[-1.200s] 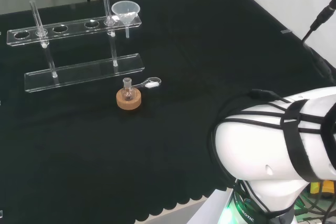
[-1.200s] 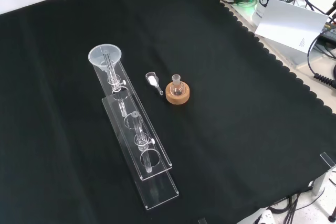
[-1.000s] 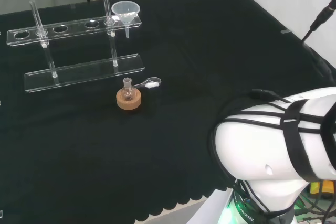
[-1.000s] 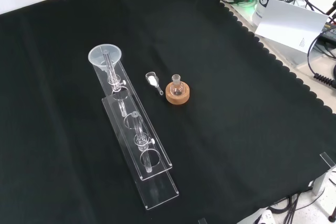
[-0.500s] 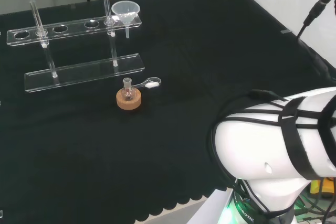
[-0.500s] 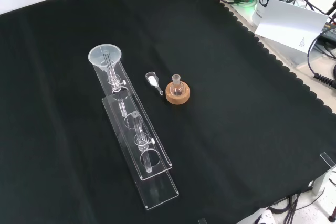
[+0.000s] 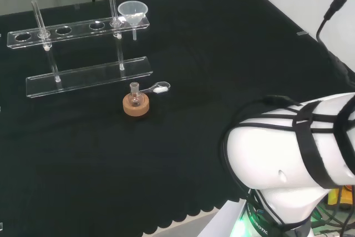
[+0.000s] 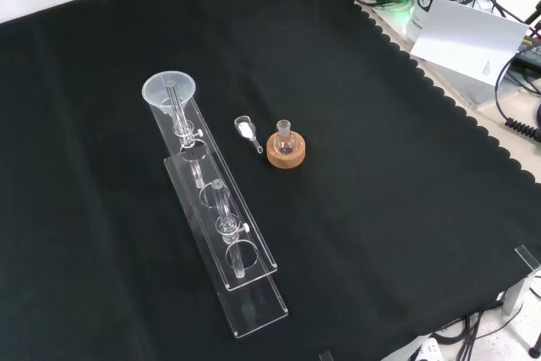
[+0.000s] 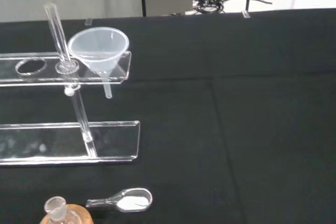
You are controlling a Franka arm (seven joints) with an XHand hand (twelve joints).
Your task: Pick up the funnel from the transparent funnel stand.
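Head view, upper left — funnel (image 7: 132, 11) seats in the transparent stand (image 7: 77, 28). Approach its cone from above, lift vertically — finger state: cannot tell.

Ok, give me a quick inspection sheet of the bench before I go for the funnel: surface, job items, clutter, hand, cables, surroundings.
Surface: black cloth covers the bench, flat, with a scalloped edge.
Job's things: funnel sits upright in the end hole of the transparent funnel stand, its stem hanging through the upper shelf; the other holes hold nothing.
Clutter: small flask on a cork ring beside the stand; a small clear scoop with white powder lies on the cloth next to it, apart from the ring.
Hand: nothing seen; fingers cannot be judged.
Cables: several off the cloth at the front view's right edge.
Surroundings: white card and equipment beyond the cloth.
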